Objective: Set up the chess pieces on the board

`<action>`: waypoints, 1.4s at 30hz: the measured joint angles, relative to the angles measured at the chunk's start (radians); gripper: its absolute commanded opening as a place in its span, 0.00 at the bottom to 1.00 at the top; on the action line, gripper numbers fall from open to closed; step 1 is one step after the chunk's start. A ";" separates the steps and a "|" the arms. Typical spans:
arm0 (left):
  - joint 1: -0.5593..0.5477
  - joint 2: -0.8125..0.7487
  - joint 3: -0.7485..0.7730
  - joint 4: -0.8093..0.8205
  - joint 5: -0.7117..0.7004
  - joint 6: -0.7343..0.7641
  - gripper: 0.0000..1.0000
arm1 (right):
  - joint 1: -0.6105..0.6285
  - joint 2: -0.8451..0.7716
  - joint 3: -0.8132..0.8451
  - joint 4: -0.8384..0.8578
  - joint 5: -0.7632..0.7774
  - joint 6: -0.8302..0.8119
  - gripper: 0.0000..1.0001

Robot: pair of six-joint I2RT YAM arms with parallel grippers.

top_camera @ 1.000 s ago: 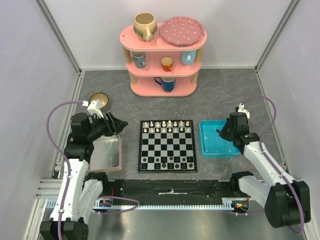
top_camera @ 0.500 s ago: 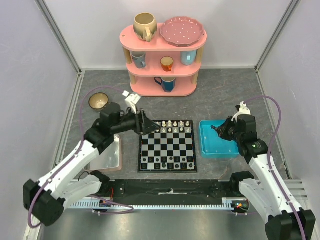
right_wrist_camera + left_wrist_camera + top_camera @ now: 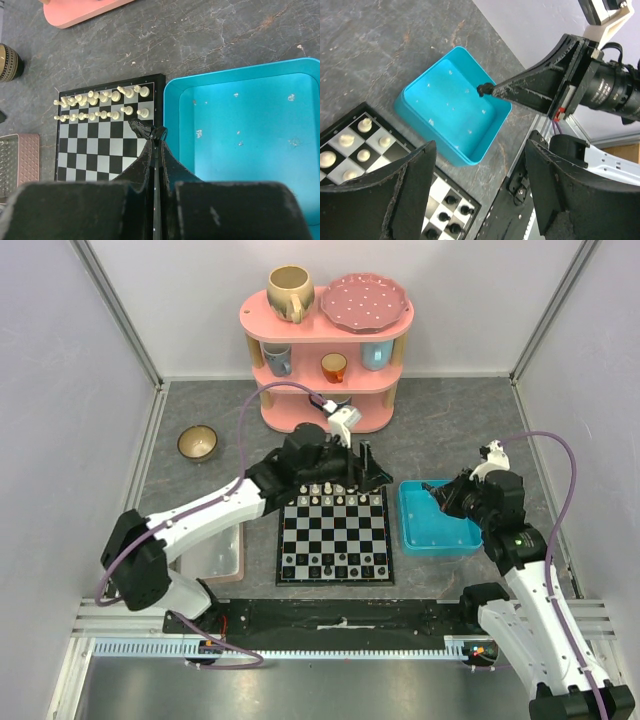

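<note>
A second ago the left arm was folded back over the pink-rimmed tray (image 3: pixel 222 552). It has since swung right across the table, and the left pincer (image 3: pixel 481 146) now hangs above the far right corner of the board (image 3: pixel 335 532). Its jaws, narrower then, stand wide apart now with nothing between them. The right pincer (image 3: pixel 158 137) has risen and turned somewhat. It was over the blue tray (image 3: pixel 442 532) then and is over it now, closed as before. It pinches one small black piece (image 3: pixel 482 90) at its very tips. That piece is too small to tell how it is turned or which way its long axis runs.

Straight ahead of the left pincer lies the blue tray, with the right pincer's tip reaching in over it. The board lies below and to the left of the left pincer's jaws. From the right pincer, the board is just to the left, beside the tray and not touching it.

The board lies flat and square to the table's near edge. The white chess pieces (image 3: pixel 330 488) stand upright in two rows along the side nearest the left pincer, and the rows run left to right. The black chess pieces (image 3: pixel 330 562) stand along the opposite side, near the arm bases. None of the pieces on the board has shifted since a second ago.
</note>
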 measured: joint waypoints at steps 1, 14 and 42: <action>-0.014 0.028 0.021 0.010 -0.008 0.000 0.78 | 0.000 -0.002 0.000 0.000 0.000 0.003 0.00; -0.069 0.257 0.164 0.018 -0.054 -0.011 0.75 | 0.000 -0.011 0.016 -0.006 -0.016 0.034 0.00; -0.126 0.349 0.253 0.042 -0.068 -0.027 0.57 | 0.000 -0.025 0.029 -0.006 -0.059 0.074 0.00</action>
